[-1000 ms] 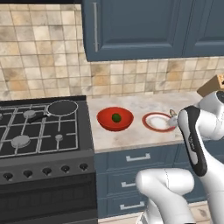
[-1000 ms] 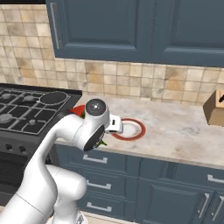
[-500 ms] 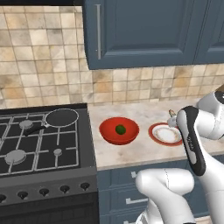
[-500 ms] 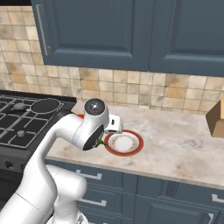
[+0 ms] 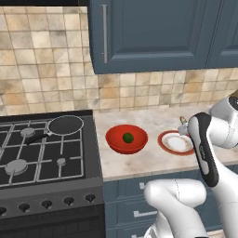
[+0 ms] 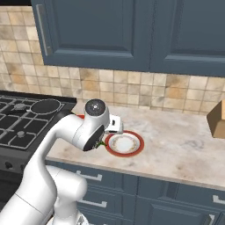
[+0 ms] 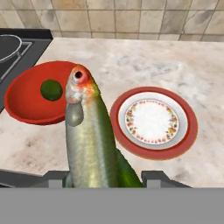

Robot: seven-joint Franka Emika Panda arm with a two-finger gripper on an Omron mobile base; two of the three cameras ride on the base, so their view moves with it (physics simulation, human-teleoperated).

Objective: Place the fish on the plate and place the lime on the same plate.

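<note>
Both jaws clamp the fish (image 7: 89,144) above the tabletop (image 7: 131,65), plate (image 7: 179,140) at its 3 o'clock, lime (image 7: 51,89) in the red bowl (image 7: 22,105) at 10.

Silvery green-grey fish (image 7: 89,140) with orange-red head, red-rimmed plate (image 7: 154,122) with white centre and speckled ring, dark green lime (image 7: 51,89) in all-red bowl (image 7: 26,105), beige marbled worktop (image 7: 144,65)

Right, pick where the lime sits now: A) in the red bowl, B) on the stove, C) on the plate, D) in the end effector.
A: the lime lies inside the red bowl, while the plate beside it holds nothing and the end effector grips the fish.
</note>
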